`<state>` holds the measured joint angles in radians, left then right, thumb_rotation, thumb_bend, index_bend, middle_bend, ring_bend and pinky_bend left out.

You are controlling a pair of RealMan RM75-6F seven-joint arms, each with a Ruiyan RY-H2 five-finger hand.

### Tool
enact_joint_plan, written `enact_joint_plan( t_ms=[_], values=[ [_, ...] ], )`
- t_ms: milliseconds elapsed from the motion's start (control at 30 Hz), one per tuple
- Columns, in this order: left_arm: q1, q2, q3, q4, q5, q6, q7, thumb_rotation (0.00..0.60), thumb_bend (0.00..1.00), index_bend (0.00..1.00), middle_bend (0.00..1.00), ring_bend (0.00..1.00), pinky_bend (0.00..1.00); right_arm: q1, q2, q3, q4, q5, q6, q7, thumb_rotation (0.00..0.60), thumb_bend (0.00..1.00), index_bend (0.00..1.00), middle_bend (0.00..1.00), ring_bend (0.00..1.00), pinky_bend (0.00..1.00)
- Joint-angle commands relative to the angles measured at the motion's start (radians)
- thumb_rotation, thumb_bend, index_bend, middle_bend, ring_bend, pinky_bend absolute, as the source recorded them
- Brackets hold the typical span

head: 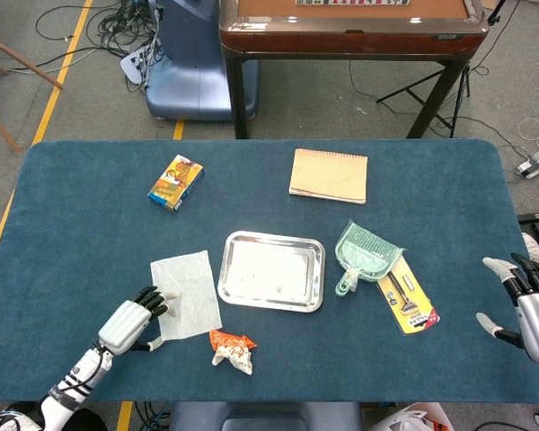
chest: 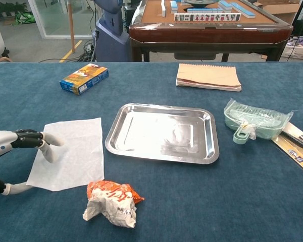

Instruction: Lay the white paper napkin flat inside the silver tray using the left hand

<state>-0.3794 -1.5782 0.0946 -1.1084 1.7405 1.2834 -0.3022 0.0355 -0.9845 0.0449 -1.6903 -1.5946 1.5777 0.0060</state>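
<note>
The white paper napkin [head: 187, 294] [chest: 73, 151] lies flat on the blue cloth, just left of the silver tray [head: 225, 269] [chest: 111, 138], which has nothing in it. My left hand [head: 135, 319] [chest: 20, 146] is at the napkin's left edge. Its fingers [chest: 49, 146] reach onto the paper, and the thumb lies by the near left corner. I cannot see any part of the napkin lifted or pinched. My right hand [head: 530, 301] hovers at the table's far right edge with fingers spread and nothing in it; only the head view shows it.
A crumpled orange wrapper [head: 231, 348] [chest: 111, 201] lies just in front of the napkin. A blue-yellow box [head: 175, 181] [chest: 84, 78], a tan notebook [head: 329, 175] [chest: 208, 76], a green dustpan [head: 364, 254] [chest: 252, 121] and a yellow package [head: 409, 301] lie around the tray.
</note>
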Motion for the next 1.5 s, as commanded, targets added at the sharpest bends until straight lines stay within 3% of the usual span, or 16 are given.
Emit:
enact_joint_plan(
  t_ms=[33, 433, 967, 1200, 1500],
  values=[
    [-0.003, -0.013, -0.006, 0.008, -0.005, 0.01, -0.011, 0.6, 0.24, 0.42, 0.19, 0.19, 0.08, 0.0, -0.001, 0.001, 0.003, 0.003, -0.001, 0.004, 0.6, 0.16, 0.2, 0.26, 0.11, 0.17],
    [-0.019, -0.027, -0.003, 0.016, -0.014, 0.02, -0.061, 0.6, 0.24, 0.5, 0.21, 0.2, 0.08, 0.002, -0.006, 0.004, 0.017, 0.005, -0.007, 0.02, 0.6, 0.16, 0.2, 0.26, 0.11, 0.17],
    [-0.021, -0.014, 0.021, 0.01, -0.017, 0.021, -0.062, 0.6, 0.46, 0.58, 0.22, 0.2, 0.08, 0.002, -0.008, 0.007, 0.019, 0.004, -0.005, 0.022, 0.6, 0.16, 0.2, 0.26, 0.11, 0.17],
    [-0.026, -0.008, 0.026, 0.015, -0.023, 0.008, -0.068, 0.6, 0.47, 0.6, 0.23, 0.2, 0.08, -0.002, -0.008, 0.007, 0.022, 0.007, -0.001, 0.026, 0.6, 0.16, 0.2, 0.26, 0.11, 0.17],
    [-0.077, 0.04, -0.02, -0.045, -0.027, 0.016, -0.122, 0.6, 0.47, 0.59, 0.25, 0.22, 0.08, -0.003, -0.008, 0.007, 0.026, 0.007, -0.002, 0.03, 0.6, 0.16, 0.2, 0.26, 0.11, 0.17]
  ],
)
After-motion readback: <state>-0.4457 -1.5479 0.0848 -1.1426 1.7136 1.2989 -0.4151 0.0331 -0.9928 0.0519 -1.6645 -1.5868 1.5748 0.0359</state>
